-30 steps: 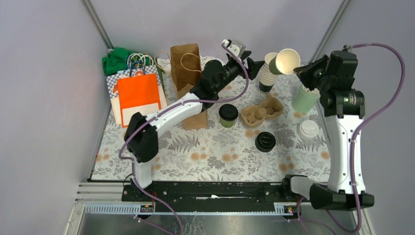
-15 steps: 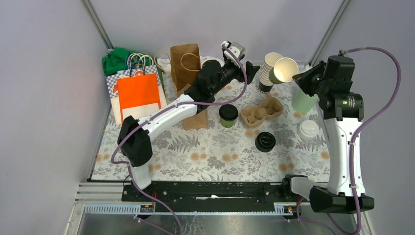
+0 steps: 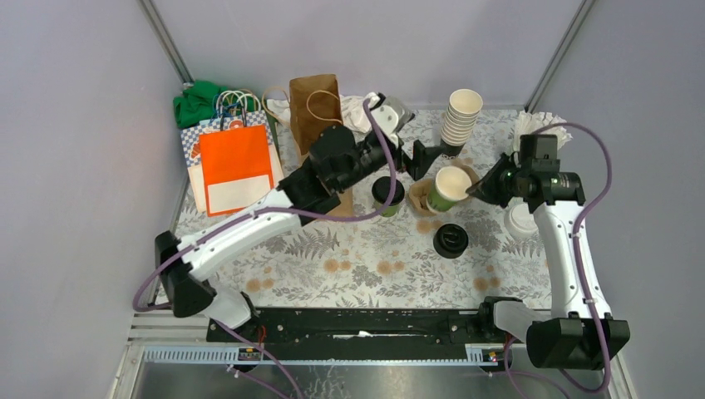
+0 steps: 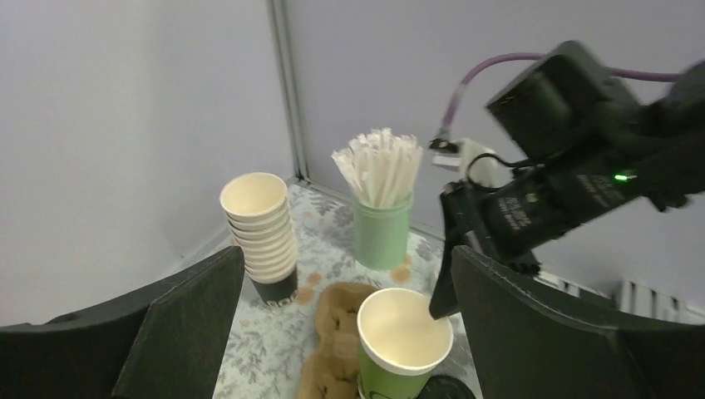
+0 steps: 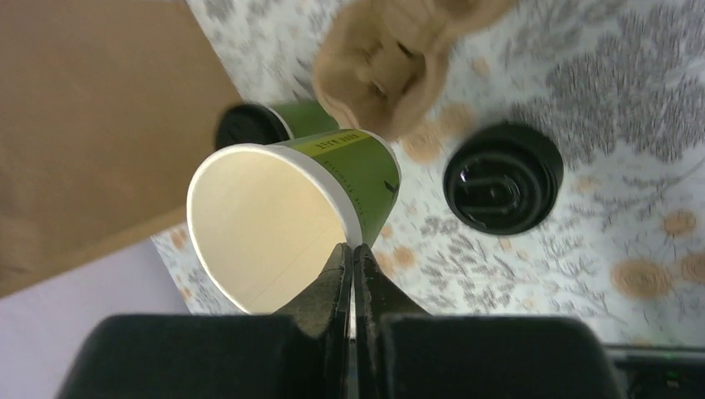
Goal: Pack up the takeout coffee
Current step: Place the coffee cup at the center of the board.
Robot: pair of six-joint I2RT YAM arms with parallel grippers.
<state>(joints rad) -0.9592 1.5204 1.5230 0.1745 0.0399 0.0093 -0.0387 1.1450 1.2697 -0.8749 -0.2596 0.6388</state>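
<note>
A loose black lid (image 3: 451, 240) lies flat on the fern-printed table (image 3: 357, 266), nearest the arm bases, with a white lid (image 3: 523, 220) off to its right.

Just beyond the black lid, the right end effector (image 5: 352, 253) has its fingers pinched together on the white rim of an open green cup (image 5: 291, 220), one finger inside the mouth and one outside. The cup is tilted, its white inside bare. A yellow-green band on its side carries dark lettering, too blurred to read. The cup hangs over the cardboard carrier (image 3: 428, 193). Its base may be touching one of the wells, but no view settles it.

Left of the carrier a lidded green cup (image 3: 387, 194) stands upright on the table, beside the foot of a brown paper bag (image 3: 315, 108).

The left end effector (image 3: 424, 155) hovers just past the carrier with its fingers (image 4: 191, 324) spread as wide as they go, holding nothing. Through that gap the housing of the right arm shows pale lettering too small to make out.

Farther back stand a stack of cream cups (image 4: 258, 220) and a pale green cup (image 4: 382, 233) full of white sticks (image 4: 378, 166). At the far left an orange bag (image 3: 237, 158) with a blank white panel leans among other bags.
</note>
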